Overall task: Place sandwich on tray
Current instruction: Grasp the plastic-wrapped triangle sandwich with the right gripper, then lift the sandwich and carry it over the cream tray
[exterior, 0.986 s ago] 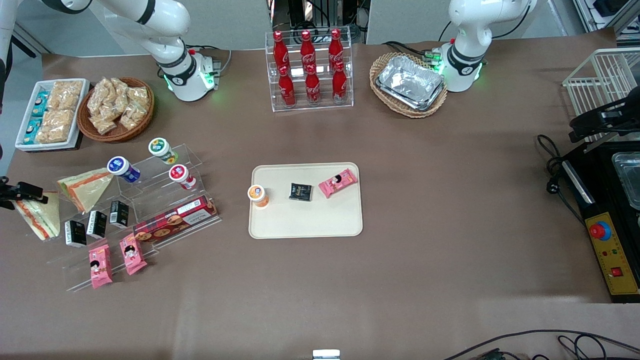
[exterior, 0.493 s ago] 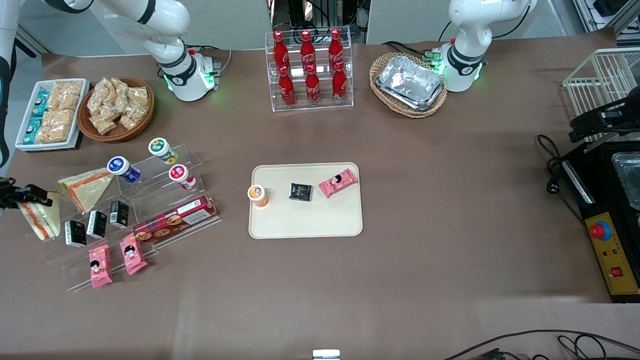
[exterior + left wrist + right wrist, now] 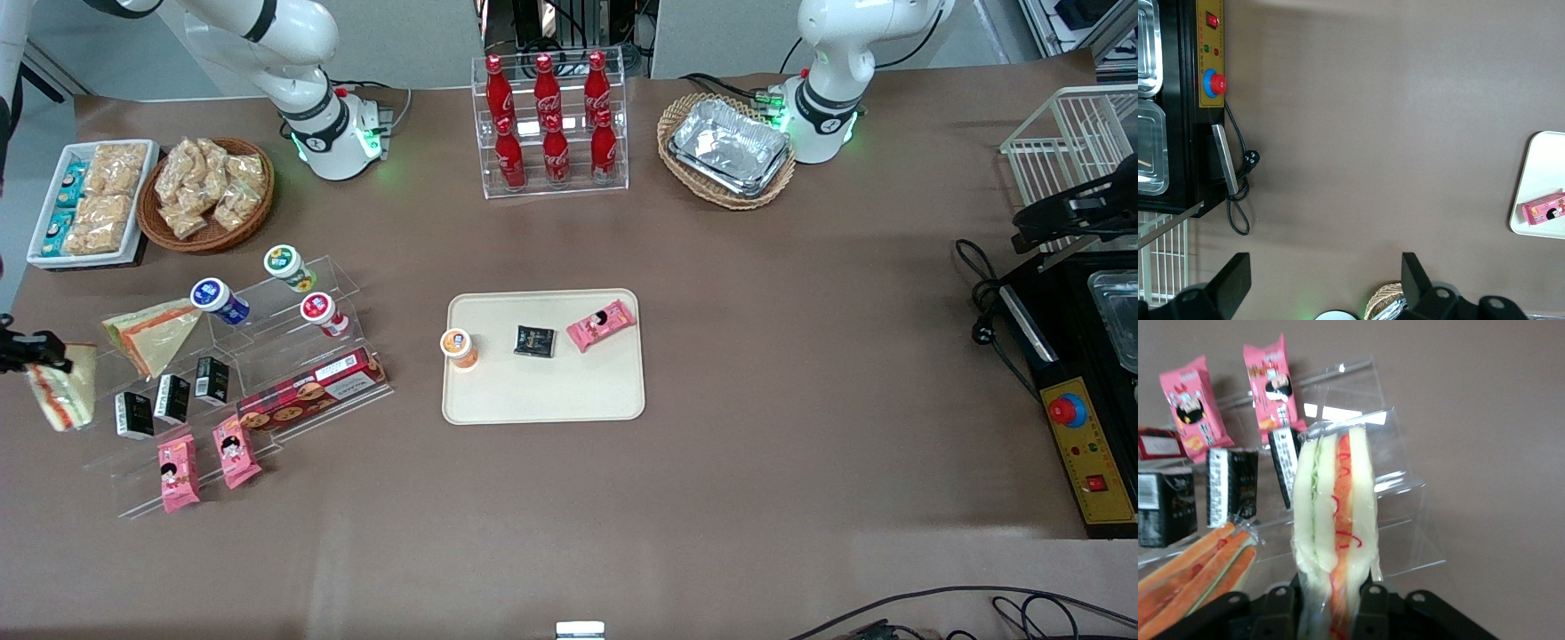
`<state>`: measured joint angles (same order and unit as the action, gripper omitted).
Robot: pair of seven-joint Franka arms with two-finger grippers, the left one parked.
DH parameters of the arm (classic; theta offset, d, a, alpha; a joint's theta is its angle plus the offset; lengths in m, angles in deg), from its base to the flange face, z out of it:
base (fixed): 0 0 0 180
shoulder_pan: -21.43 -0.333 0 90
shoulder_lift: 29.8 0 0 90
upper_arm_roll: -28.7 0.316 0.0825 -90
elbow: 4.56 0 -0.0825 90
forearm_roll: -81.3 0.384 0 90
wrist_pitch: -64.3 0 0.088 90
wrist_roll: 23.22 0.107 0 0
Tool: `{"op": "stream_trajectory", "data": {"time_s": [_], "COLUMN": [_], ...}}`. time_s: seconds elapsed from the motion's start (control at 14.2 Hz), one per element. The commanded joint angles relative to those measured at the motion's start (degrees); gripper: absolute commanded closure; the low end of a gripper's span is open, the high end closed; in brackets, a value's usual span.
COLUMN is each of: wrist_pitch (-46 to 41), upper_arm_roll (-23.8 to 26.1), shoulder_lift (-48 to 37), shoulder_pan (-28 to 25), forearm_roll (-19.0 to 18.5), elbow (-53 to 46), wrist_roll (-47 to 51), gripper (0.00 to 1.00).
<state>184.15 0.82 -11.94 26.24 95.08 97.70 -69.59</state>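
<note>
My right gripper is at the working arm's end of the table, beside the clear display stand. It is shut on the clear-wrapped sandwich, which is not lifted yet. In the right wrist view the sandwich stands edge-on between my fingers, pale bread with red-orange, white and green layers. The cream tray lies at the table's middle, well away from the gripper. It carries an orange-lidded cup, a black packet and a pink packet.
A second wedge with a broad orange band lies on the stand, with small black cartons, pink snack packs, a biscuit box and lidded cups. Cola bottles, snack baskets and foil trays stand farther from the camera.
The gripper has closed on the sandwich but not yet raised it off the stand's end. Nothing else moved.
</note>
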Motion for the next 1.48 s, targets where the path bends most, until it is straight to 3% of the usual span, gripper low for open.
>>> {"op": "stream_trajectory", "data": {"time_s": [0.0,0.21,0.35,0.56,0.92,1.2,1.41], "wrist_pitch": [-5.39,-17.6,-21.23,-26.84,-30.29,-28.46,-22.48], "upper_arm_roll": [-0.16,-0.07,-0.16,-0.16,-0.07,0.19,0.28], "shoulder_lift": [-5.02,-4.68,-5.12,-5.21,-4.6,-0.73,1.82], "shoulder_pan": [-1.02,-2.68,-8.82,-18.92,-36.14,-42.32,-46.36], "forearm_roll": [-0.16,-3.58,-7.79,-10.79,-9.57,-4.04,-3.41], "elbow": [-4.23,-12.76,-14.88,-16.72,-18.14,-18.14,-18.05], "wrist_roll": [0.49,10.65,20.31,42.25,83.46,109.25,126.32], "gripper": [1.0,1.0,1.0,1.0,1.0,1.0,1.0]}}
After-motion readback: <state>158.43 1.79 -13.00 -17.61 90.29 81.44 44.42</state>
